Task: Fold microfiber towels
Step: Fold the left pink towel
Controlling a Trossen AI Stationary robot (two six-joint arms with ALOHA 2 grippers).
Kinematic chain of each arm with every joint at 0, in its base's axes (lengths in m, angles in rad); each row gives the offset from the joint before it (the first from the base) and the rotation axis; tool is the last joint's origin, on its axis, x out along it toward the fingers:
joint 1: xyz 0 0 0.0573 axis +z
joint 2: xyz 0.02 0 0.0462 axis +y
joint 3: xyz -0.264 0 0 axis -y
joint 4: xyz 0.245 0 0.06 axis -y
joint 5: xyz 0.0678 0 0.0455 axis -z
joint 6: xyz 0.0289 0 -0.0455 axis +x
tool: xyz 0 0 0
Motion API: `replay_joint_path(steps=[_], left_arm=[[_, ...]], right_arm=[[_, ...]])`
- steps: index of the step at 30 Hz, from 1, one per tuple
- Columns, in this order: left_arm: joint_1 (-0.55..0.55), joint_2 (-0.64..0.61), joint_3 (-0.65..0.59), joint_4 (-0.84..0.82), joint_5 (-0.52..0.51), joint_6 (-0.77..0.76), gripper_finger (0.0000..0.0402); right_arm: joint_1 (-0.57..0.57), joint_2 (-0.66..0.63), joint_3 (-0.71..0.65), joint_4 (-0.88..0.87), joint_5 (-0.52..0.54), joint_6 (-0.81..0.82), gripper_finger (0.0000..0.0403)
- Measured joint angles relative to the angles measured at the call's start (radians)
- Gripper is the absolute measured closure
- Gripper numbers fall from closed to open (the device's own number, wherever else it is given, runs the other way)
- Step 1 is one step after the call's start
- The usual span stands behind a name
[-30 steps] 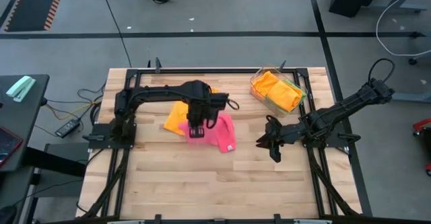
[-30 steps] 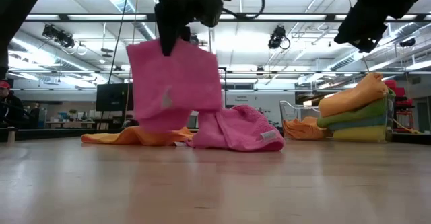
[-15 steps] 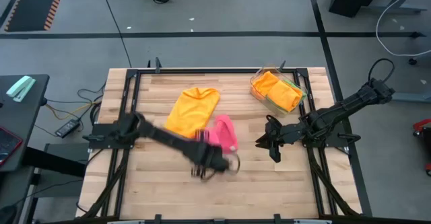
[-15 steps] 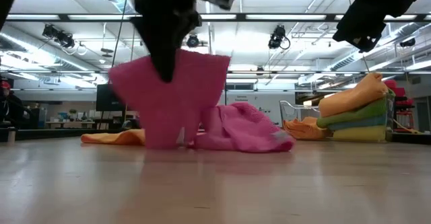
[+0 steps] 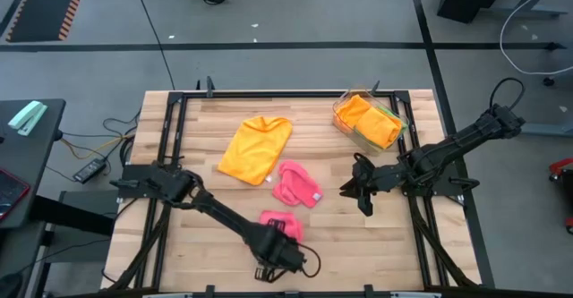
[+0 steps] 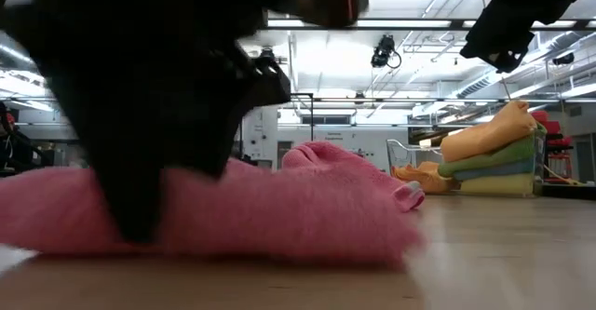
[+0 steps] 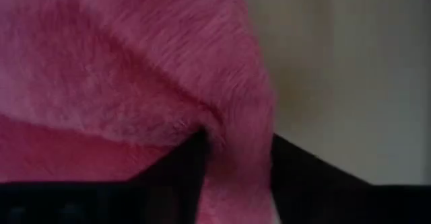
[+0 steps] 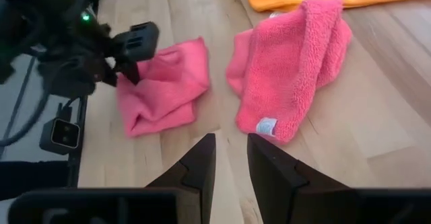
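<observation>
Near edge: the left gripper [image 5: 280,260] is resting low on a crumpled pink microfiber towel [image 5: 281,223], a fold lying between its fingers; whether they are gripping or parting cannot be told. Centre: a second bunched pink towel [image 5: 298,183] is lying just beyond, nearer the left arm. The right gripper [image 5: 355,188] is hovering right of it, fingers narrowly apart and holding nothing. Farther: an orange towel [image 5: 255,148] is lying flat. Far right: a clear plastic tray [image 5: 344,126] is holding folded orange and green towels [image 5: 370,119].

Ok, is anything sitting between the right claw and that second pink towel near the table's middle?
Nothing visible does. The right claw hangs over bare wood with the pink towel straight ahead. The other pink towel, at the left claw, lies off to one side.
</observation>
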Motion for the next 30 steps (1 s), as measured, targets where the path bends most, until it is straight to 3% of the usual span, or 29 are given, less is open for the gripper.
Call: replay_joint_path(steps=[6, 11, 19, 30], left_arm=[[-0.005, -0.096, 0.001, -0.014, 0.055, -0.053, 0.0122], [-0.006, -0.173, 0.001, -0.048, 0.009, -0.033, 0.0080], [-0.002, -0.184, 0.001, -0.110, -0.054, -0.019, 0.0120], [-0.020, -0.203, -0.014, -0.089, -0.055, 0.083, 0.0200]], right_arm=[[0.019, 0.039, 0.000, 0.047, -0.019, 0.004, 0.0309], [0.059, 0.160, 0.000, 0.196, -0.019, 0.017, 0.0309], [0.118, 0.444, 0.010, 0.549, -0.019, 0.042, 0.0309], [0.210, 0.791, 0.270, 0.560, 0.029, 0.055, 0.0309]])
